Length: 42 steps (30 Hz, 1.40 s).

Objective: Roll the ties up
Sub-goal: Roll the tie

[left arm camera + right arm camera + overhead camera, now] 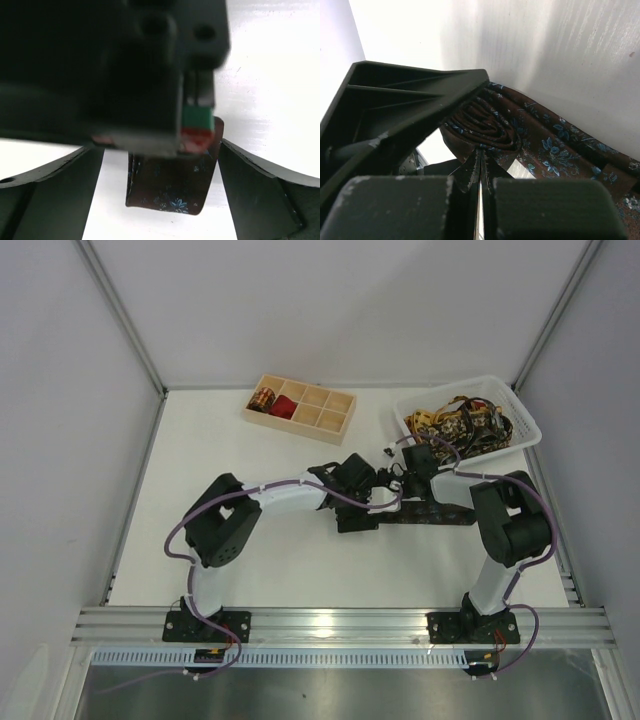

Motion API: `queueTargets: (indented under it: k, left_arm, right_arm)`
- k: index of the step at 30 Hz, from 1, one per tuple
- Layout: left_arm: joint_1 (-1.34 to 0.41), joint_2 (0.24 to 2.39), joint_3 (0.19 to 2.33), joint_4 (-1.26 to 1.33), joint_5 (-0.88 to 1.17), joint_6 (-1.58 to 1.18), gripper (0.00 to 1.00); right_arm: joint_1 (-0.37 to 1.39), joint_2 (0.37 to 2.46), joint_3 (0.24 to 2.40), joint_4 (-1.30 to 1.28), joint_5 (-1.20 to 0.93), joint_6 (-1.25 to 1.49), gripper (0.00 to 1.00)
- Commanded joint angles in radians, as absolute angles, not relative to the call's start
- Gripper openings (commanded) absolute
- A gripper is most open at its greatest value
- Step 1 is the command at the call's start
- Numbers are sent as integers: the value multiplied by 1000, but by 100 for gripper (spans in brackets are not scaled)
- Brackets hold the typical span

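Observation:
A dark brown tie (430,517) with small blue flowers lies mid-table, its tail (560,145) stretching off flat. One end is wound into a coil (485,122). My right gripper (481,150) is shut, its tips pinching fabric at the coil's edge. My left gripper (160,200) is open, and the coil (170,185) stands between its two fingers (265,190) without touching either. The right gripper's body hangs blurred just above the coil in the left wrist view. From above, both grippers (378,490) meet over the tie's left end.
A pale wooden compartment tray (330,420) stands at the back, holding a gold-and-black coil (263,398) and a red coil (283,408). A white basket (520,420) at the back right holds a heap of patterned ties (460,422).

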<state>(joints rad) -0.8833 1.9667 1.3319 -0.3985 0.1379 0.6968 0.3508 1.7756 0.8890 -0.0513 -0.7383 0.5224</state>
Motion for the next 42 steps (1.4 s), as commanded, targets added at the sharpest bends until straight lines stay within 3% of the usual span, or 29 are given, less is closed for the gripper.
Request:
queueTargets:
  k: [1, 7, 12, 15, 16, 22, 34, 42]
  left_arm:
    - [-874, 1994, 1393, -462, 209, 727, 100]
    - [-876, 2005, 1376, -457, 189, 681, 89]
    - [-885, 1964, 1304, -382, 169, 631, 69]
    - [-896, 1950, 1261, -344, 164, 614, 62]
    - [-900, 1948, 1237, -324, 141, 611, 56]
    - [-934, 1908, 1148, -256, 86, 609, 46]
    - [-963, 1789, 1054, -279, 109, 529, 40]
    - [-963, 1838, 1058, -282, 120, 508, 40]
  right_arm:
    - [353, 1783, 925, -67, -729, 502, 0]
    - [353, 1779, 930, -69, -729, 502, 0]
    - [353, 1772, 930, -74, -727, 503, 0]
    - [356, 1767, 925, -68, -727, 509, 0]
    - [360, 1767, 925, -66, -727, 511, 0]
    - [383, 1755, 907, -61, -723, 526, 0]
    - [462, 1674, 879, -67, -689, 569, 0]
    - [345, 1586, 907, -146, -634, 561, 0]
